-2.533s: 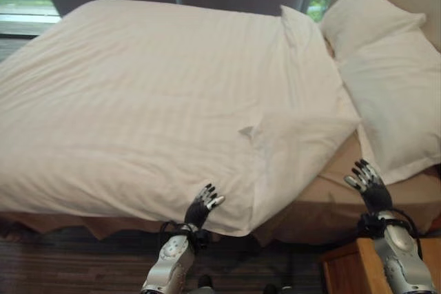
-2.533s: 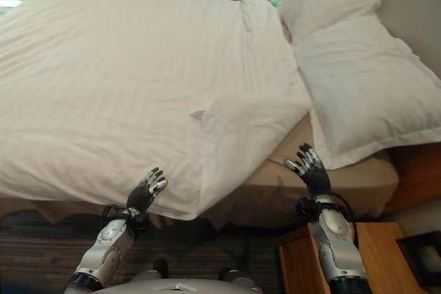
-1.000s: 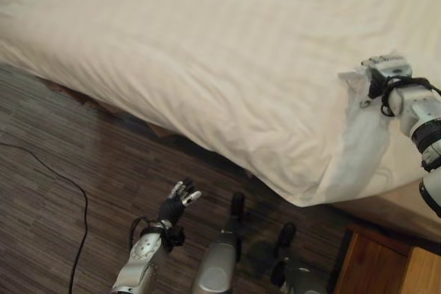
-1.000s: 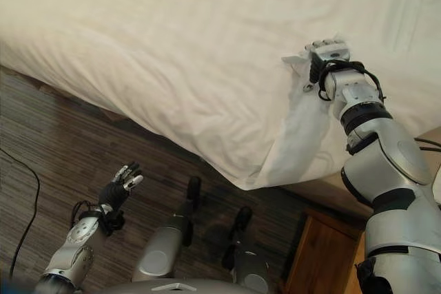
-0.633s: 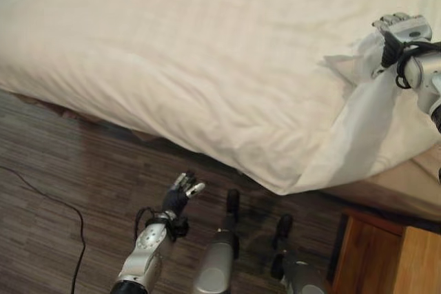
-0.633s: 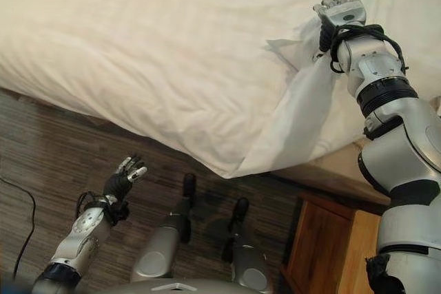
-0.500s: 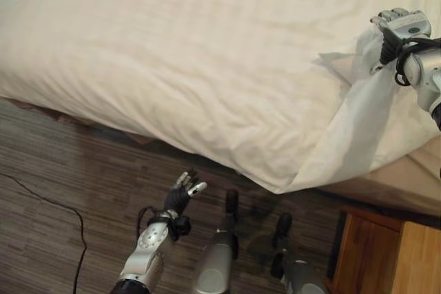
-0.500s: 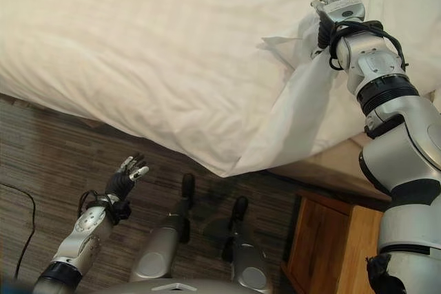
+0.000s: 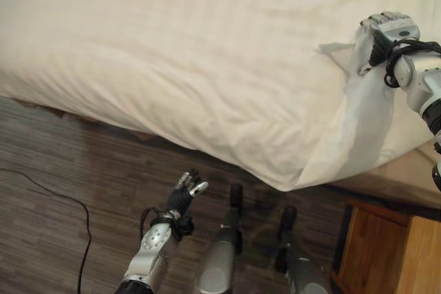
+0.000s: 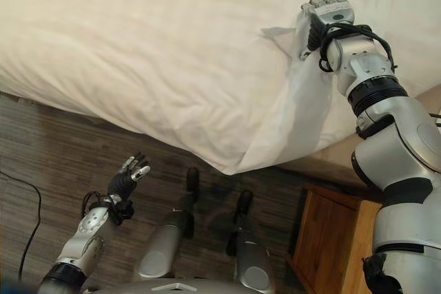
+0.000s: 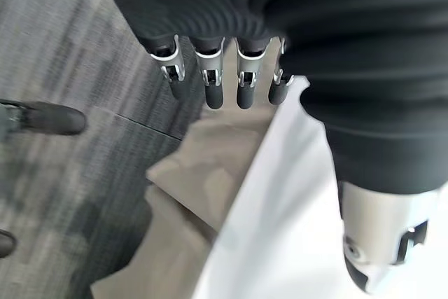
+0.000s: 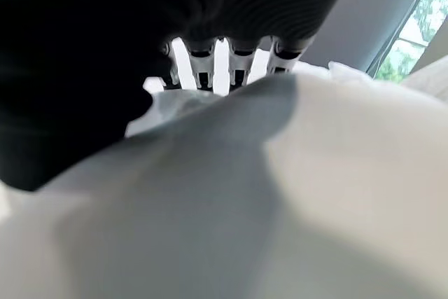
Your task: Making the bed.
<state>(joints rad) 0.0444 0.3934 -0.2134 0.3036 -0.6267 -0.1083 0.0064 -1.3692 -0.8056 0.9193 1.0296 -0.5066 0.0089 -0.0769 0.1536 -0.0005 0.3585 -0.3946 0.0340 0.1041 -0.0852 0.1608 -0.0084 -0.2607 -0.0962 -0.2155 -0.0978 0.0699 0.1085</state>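
Note:
A white striped duvet (image 9: pixel 193 67) covers the bed, and its near right corner (image 9: pixel 358 122) is folded over and lifted. My right hand (image 10: pixel 324 13) is up at that fold, fingers open at the cloth. In the right wrist view its fingers (image 12: pixel 231 61) are at the raised duvet edge (image 12: pixel 315 173). Down over the floor near the bed's side, my left hand (image 9: pixel 185 194) is open and touches nothing. The left wrist view shows the left hand's straight fingers (image 11: pixel 210 82) above the floor, with the duvet edge (image 11: pixel 280 229) beside them.
A wooden nightstand (image 9: pixel 386 253) stands at the lower right, close under the lifted corner. A tan sheet (image 9: pixel 413 170) shows beneath the duvet there. Dark plank flooring (image 9: pixel 69 170) runs along the bed's near side.
My right hand has moved down and well across to the duvet's folded corner. The left hand has stayed open over the floor. The camera has tilted down.

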